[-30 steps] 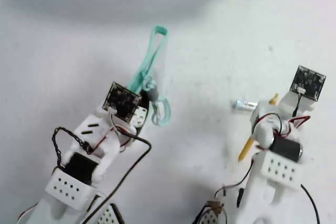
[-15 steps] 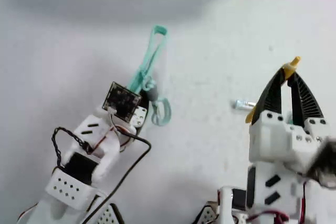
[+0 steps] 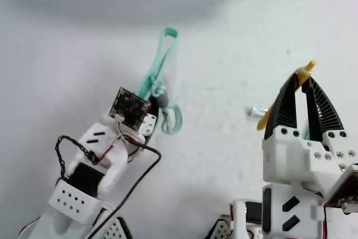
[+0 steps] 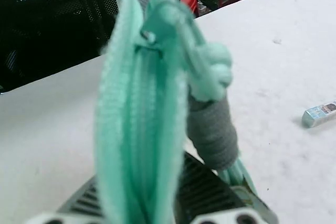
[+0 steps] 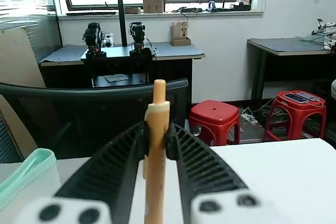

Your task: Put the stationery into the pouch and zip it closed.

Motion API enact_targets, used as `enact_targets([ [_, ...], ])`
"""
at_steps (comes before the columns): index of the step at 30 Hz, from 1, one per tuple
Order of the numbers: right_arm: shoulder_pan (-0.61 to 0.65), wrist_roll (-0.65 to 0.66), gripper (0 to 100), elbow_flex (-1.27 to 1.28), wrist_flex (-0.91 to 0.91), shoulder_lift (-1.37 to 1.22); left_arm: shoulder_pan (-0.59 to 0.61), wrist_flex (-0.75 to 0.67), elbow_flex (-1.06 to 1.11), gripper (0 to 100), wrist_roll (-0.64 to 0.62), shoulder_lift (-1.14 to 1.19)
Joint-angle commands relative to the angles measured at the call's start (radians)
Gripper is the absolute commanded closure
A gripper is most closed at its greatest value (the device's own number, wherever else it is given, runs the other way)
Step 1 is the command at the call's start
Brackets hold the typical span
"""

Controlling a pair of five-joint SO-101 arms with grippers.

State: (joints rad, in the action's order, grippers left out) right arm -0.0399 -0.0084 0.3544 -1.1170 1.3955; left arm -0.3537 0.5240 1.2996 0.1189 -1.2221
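One stiff-looking pencil (image 5: 156,129) sat pinched near its end by the right gripper (image 3: 304,82), well apart from the limp pouch (image 3: 159,71), its zip edge clamped in the left gripper (image 3: 154,113).

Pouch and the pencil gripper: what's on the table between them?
A small eraser lies near the pencil; the rest up to the pouch is bare table, by the high view.

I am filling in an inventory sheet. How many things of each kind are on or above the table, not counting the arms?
Pouch: 1
Pencil: 1
Eraser: 1
Total: 3
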Motion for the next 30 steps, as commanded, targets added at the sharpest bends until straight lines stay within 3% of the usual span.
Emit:
enact_targets([
  [1,0.007,0.003,98.1,-0.023,-0.012,0.001,0.016,-0.009,0.0,98,0.012,0.018],
  [11,0.008,0.003,98.1,0.018,-0.001,0.001,0.015,-0.009,0.0,98,0.012,0.018],
  [15,0.012,0.003,98.1,0.017,0.128,-0.001,0.015,-0.011,0.0,98,0.012,0.018],
  [22,0.171,0.002,98.1,0.017,0.291,-0.058,0.018,-0.012,0.0,98,0.012,0.018],
  [30,0.321,0.0,98.1,-0.002,0.587,-0.341,0.01,-0.009,0.0,98,0.012,0.018],
])
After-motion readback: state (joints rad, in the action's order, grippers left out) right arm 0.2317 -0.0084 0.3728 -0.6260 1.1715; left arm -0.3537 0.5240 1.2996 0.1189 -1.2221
